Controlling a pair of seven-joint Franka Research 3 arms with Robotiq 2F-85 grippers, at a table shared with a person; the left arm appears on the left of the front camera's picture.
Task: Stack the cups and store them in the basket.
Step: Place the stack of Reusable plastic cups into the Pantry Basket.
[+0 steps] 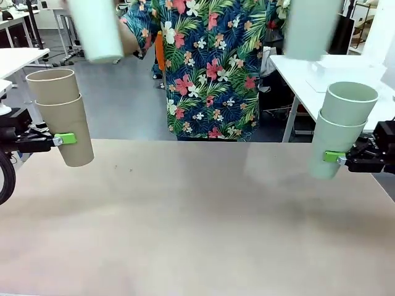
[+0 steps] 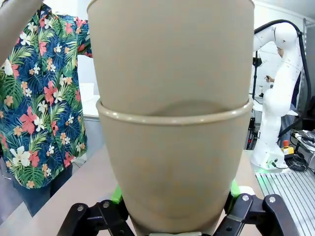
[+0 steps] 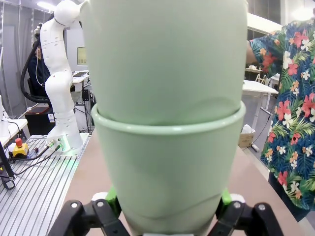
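1. Cups in tan (image 1: 62, 114), two of them nested mouth-up, are sitting in the left gripper (image 1: 69, 140). Its green-padded fingers are clamping the lower cup near its narrow base. The left wrist view is showing both pads pressed against the cup's sides.
2. The right gripper (image 1: 328, 158) is doing the same at the robot's right. It is pinching the bottom of a nested pair of mint cups (image 1: 342, 126), also mouth-up and nearly upright.
3. Both stacks are standing well apart, one at each side of the table (image 1: 197, 216), and seem to be hanging well clear of it.
4. The person in the flowered shirt (image 1: 210, 68) is holding two more mint cups high on the far side. One blurred cup (image 1: 95, 28) is hovering above and slightly inward of the tan stack. The other blurred cup (image 1: 311, 28) is hovering above and slightly inward of the mint stack.
5. The relation that is mattering here is vertical. Each loose cup is lying almost straight over an open mouth, with its long axis running close to upright, like the stack below it.
6. Judging from this, each arm is serving as a holder for the cup nearest it. The next move is probably calling for a straight drop into each mouth.
7. Any sideways offset is risking a cup catching on a rim.
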